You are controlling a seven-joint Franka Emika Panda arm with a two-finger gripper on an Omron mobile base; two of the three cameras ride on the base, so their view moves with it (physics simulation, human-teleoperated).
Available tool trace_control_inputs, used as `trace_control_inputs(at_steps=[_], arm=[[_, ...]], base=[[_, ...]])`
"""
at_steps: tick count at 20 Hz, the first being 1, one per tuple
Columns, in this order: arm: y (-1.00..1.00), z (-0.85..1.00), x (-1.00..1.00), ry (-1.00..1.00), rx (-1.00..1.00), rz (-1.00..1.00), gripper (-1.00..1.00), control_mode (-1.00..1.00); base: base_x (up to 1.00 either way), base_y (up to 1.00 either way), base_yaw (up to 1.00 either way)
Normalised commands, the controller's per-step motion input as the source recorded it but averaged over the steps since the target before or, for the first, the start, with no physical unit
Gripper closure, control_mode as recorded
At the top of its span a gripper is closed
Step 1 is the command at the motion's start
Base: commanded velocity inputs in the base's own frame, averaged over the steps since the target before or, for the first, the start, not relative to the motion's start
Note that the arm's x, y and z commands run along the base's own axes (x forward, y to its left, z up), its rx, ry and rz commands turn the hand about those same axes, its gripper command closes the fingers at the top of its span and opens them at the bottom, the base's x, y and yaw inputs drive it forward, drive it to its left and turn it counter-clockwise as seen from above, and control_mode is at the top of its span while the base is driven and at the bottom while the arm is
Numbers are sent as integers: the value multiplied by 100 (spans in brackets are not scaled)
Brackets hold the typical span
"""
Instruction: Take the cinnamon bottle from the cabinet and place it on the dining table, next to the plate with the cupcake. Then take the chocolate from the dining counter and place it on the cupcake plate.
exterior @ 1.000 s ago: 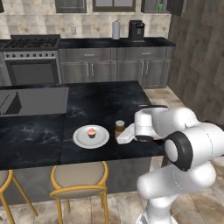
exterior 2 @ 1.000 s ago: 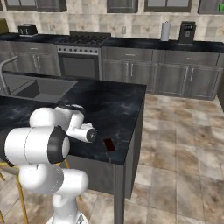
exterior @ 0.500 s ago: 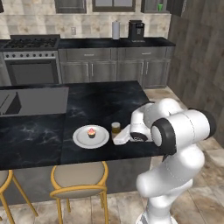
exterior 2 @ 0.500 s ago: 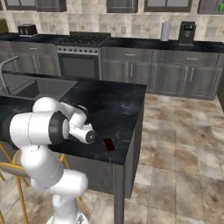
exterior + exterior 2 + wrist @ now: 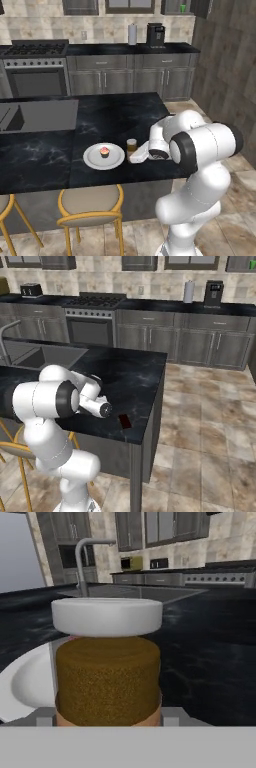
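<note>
In the left base view, the round white plate [image 5: 103,156] is sitting left of centre on the glossy black dining table [image 5: 45,155], with the pink-frosted cupcake [image 5: 104,151] standing at its middle. Just right of the plate, the cinnamon bottle [image 5: 131,145] is still held upright in the gripper, beside the plate and not on it. The gripper [image 5: 135,156] is reaching in from the right, low over the table top, its pale end lying right against the bottle's base — the fingers are too small here to read.

In the right base view, the arm is filling the lower left of the frame, and the chocolate [image 5: 124,421] is lying flat near the table's right edge, just past the wrist, apart from everything else.

In the hand view, the cinnamon bottle [image 5: 107,662] is looming large at centre, its brown body and pale lid upright, with the plate [image 5: 25,684] curving in behind it at lower left. The finger tips are down along the bottom edge, clamping the jar.
</note>
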Motion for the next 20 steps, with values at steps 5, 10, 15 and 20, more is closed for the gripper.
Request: trace_control_inputs(at_steps=[5,10,15,20], arm=[[0,0,-7,0,0,0,-100,-100],[0,5,-20,0,0,0,-100,-100],[-12,41,-35,0,0,-1,-100,-100],[-19,82,-55,0,0,-3,-100,-100]], base=[[0,0,0],[0,0,0],[0,0,0],[0,0,0]])
